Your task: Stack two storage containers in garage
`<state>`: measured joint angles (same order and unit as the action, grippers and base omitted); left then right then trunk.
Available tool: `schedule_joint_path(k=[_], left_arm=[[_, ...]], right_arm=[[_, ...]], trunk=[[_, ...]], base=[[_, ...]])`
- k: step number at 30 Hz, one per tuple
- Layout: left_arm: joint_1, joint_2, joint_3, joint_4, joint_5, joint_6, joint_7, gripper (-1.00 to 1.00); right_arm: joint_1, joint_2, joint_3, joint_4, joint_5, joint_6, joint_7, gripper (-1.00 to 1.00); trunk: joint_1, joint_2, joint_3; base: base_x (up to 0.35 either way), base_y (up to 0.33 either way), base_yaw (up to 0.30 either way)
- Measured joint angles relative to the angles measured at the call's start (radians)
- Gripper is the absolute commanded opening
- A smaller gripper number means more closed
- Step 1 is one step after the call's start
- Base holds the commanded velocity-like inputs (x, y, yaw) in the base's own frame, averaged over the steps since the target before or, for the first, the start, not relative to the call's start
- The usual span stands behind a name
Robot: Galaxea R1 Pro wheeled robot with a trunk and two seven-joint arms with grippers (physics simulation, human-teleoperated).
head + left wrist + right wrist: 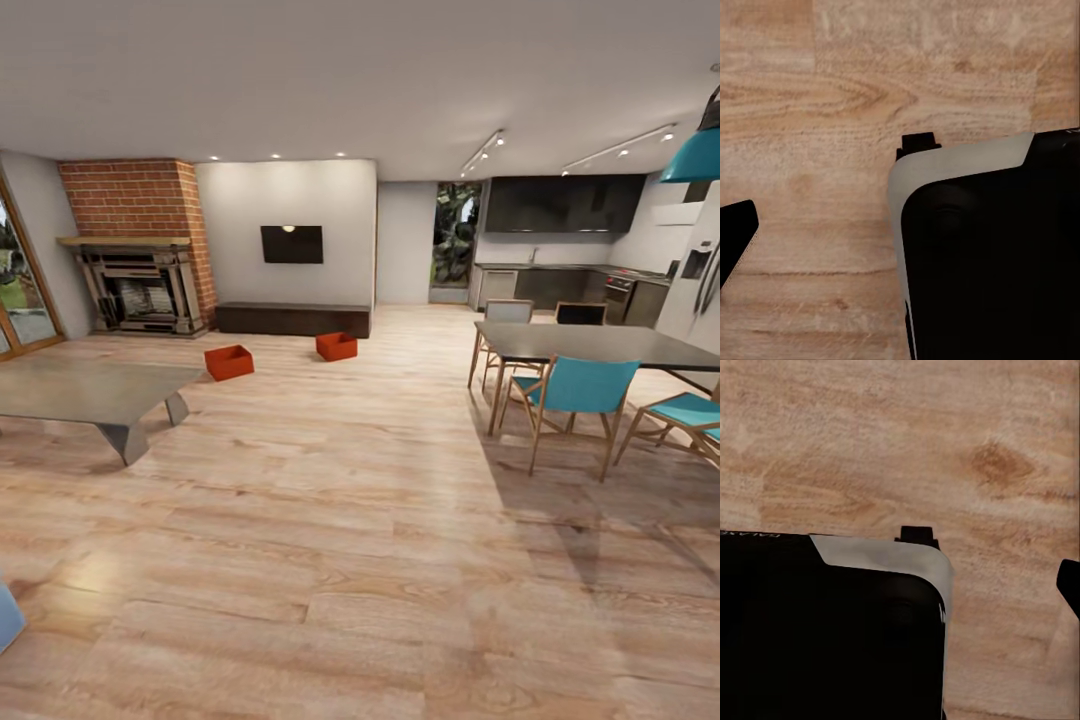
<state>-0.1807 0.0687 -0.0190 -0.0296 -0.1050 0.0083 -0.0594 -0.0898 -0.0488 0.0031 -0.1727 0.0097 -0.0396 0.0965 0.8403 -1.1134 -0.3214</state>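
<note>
Location: living room, light wood-plank floor [330, 520]. Both orange-red rectangular plastic tubs are seen far off on the planks, in front of the long low dark-brown cabinet [292, 319]: left tub [229, 362] nearer the red-brick chimney w/ fireplace [138, 245], right tub [336, 346] below the black wall TV [292, 244]. The tubs sit apart from each other, both upright, openings up. Nothing is carried yet; the fetch stage is judged not begun.

Claws: wrist views show dark robot bodywork over planks, w/ dark finger parts at the frame edges. Left claw and right claw: spread or pressed together cannot be told. Nothing is seen pinched.

Risks, as judged:
- Low grey angular coffee table [95, 392] lies near the line to the left tub; its corner could be clipped by the base if the approach is cut tight.
- Dark dining table [600, 345] and teal chairs [575, 395] narrow the right side; a wide swing may snag them.
- Tubs are shallow w/ flared walls; a grip on one rim could slip or tip the tub.
</note>
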Motion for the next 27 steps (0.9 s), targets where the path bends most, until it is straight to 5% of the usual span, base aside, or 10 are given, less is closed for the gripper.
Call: schedule_joint_path(k=[27], left_arm=[[0.0,0.0,0.0,0.0,0.0,0.0,0.0,1.0]], right_arm=[[0.0,0.0,0.0,0.0,0.0,0.0,0.0,1.0]], trunk=[[0.0,0.0,0.0]], base=[[0.346,-0.091,0.05]])
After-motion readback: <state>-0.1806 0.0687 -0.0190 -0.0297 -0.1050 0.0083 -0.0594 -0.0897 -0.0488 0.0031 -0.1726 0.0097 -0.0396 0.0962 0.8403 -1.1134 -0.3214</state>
